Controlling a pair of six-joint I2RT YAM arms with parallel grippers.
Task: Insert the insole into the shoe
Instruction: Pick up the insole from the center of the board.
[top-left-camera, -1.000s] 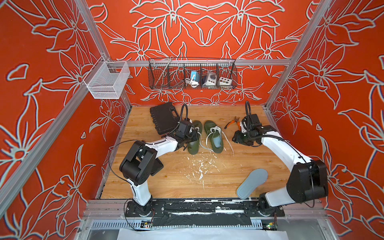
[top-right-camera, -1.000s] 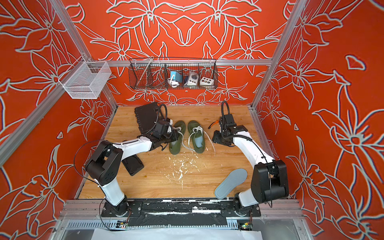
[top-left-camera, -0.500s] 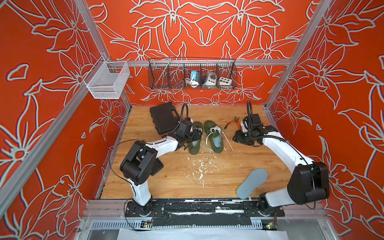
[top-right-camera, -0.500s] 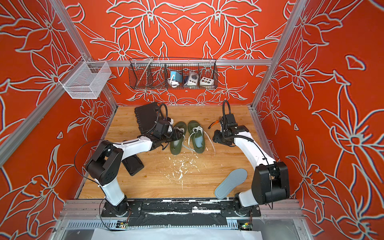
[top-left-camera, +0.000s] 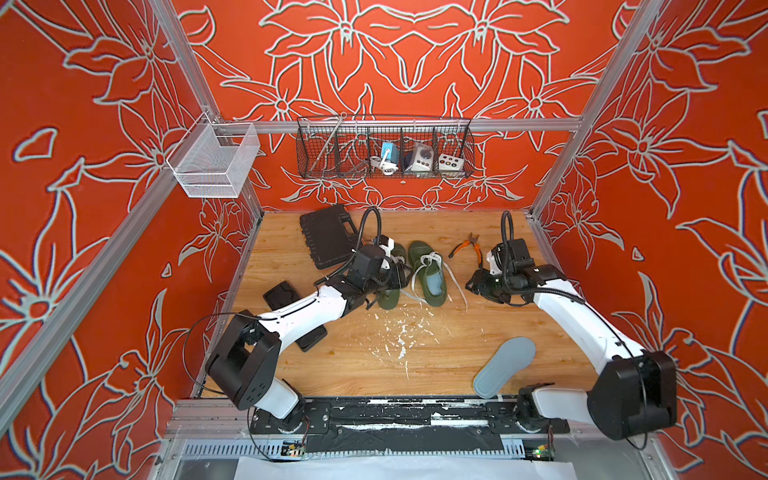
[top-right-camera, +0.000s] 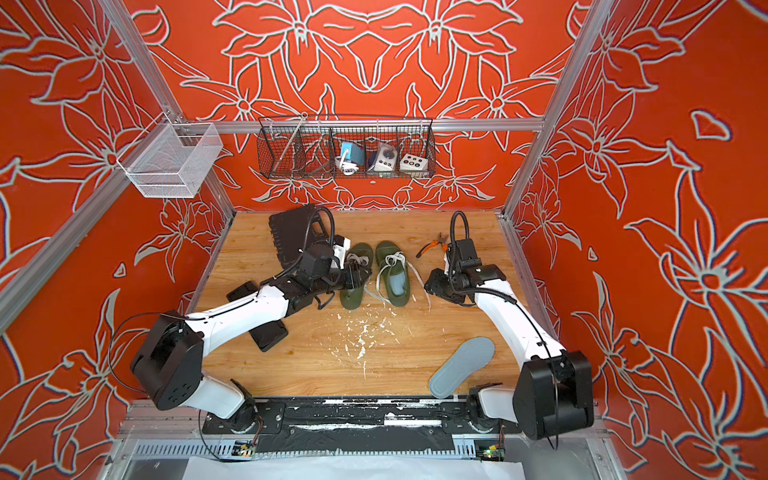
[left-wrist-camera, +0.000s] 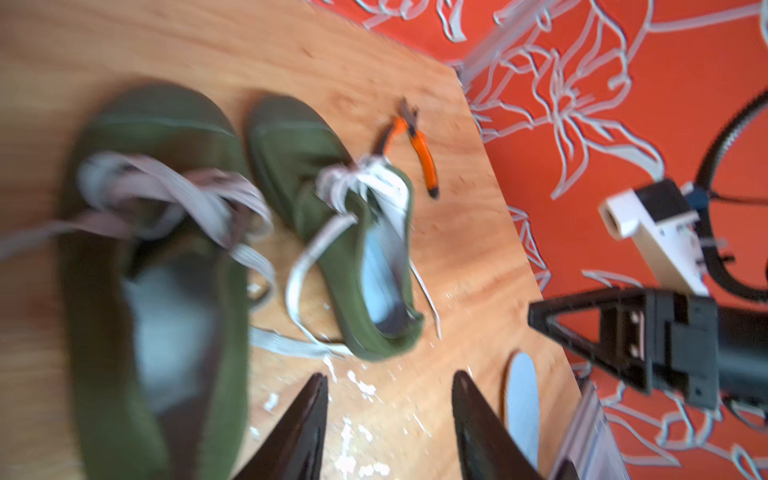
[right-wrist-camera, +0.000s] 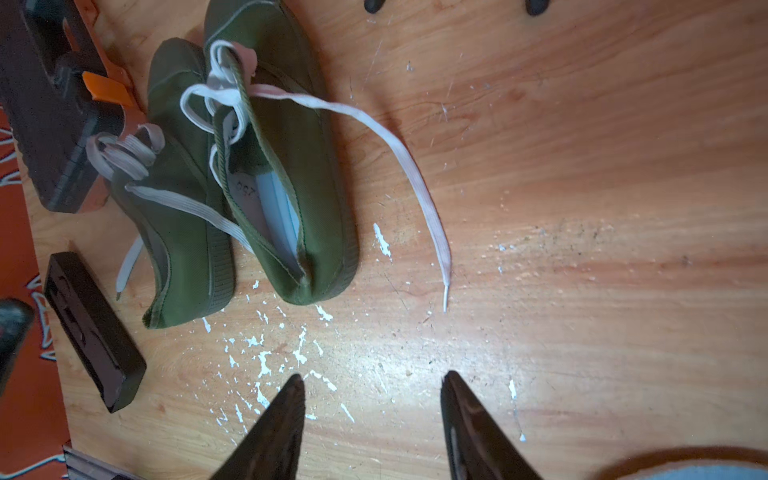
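The left arm (top-left-camera: 307, 311) lies low and long, from the front left corner of the desk (top-left-camera: 436, 226) out to the middle. Its wrist tips down, and the left gripper (left-wrist-camera: 388, 376) hangs just over one green shoe (top-left-camera: 388, 297). Its fingers stand apart with nothing between them.

The right arm (top-left-camera: 582, 316) leans from the front right corner back along the right edge. Then its wrist turns in toward the middle. The right gripper (right-wrist-camera: 372, 376) hovers low over bare wood, beside the second shoe (top-left-camera: 428, 276) and near the tip of a loose lace (right-wrist-camera: 415, 174). Its fingers stand apart too and hold nothing.

The grey insole (top-left-camera: 505, 365) lies flat by the front right corner, well apart from both shoes. A blue insole (right-wrist-camera: 278, 203) sits inside the second shoe. Pliers (top-left-camera: 467, 247) lie near the back right, and a black case (top-left-camera: 328, 235) lies toward the back left.
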